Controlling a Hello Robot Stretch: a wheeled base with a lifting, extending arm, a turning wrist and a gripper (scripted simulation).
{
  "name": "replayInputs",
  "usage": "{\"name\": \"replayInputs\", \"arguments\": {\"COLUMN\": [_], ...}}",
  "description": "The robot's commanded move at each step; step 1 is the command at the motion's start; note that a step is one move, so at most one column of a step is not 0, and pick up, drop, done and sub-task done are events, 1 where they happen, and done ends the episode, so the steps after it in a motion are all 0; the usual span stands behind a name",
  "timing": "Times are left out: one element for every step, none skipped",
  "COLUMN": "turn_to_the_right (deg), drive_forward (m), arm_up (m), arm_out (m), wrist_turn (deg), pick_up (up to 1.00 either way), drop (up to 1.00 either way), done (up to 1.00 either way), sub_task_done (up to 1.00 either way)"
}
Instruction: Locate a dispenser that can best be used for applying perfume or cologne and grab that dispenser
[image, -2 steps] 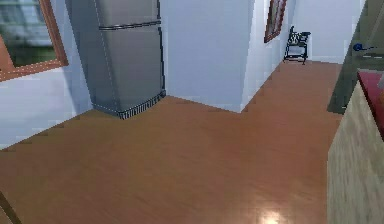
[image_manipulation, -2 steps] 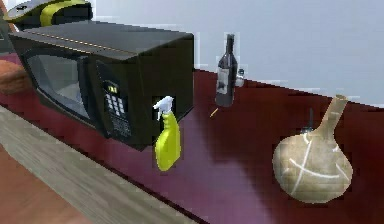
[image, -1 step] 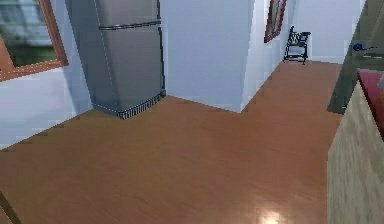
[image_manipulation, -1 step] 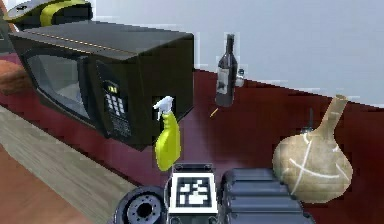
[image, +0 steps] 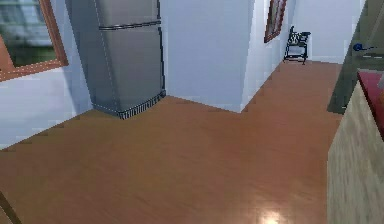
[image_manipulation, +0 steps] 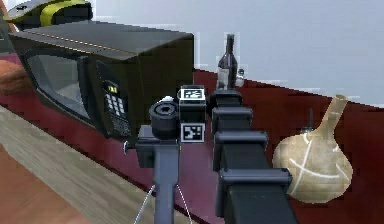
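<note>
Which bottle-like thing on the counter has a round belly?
The tan vase at the arm side view's right: bulbous with a thin neck, whereas the dark bottle farther back is slim.

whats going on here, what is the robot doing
The robot's arm reaches out toward a dark red counter, with its gripper near a black microwave; whether it holds anything can't be told. Farther along the counter stand a dark bottle and a smaller bottle, and a tan vase sits beside the arm. Ahead, a grey fridge stands on wood floor.

A dark red counter (image_manipulation: 285, 105) carries a microwave (image_manipulation: 90, 65), a bottle (image_manipulation: 227, 60) and a tan vase (image_manipulation: 315, 160).
</note>
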Motion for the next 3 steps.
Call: {"name": "replayInputs", "arguments": {"turn_to_the_right": [0.0,0.0,0.0], "drive_forward": [0.0,0.0,0.0], "arm_up": [0.0,0.0,0.0], "arm_out": [0.0,0.0,0.0], "wrist_turn": [45.0,45.0,45.0], "pick_up": [0.0,0.0,0.0], "drop": [0.0,0.0,0.0], "done": [0.0,0.0,0.0], "sub_task_done": [0.0,0.0,0.0]}}
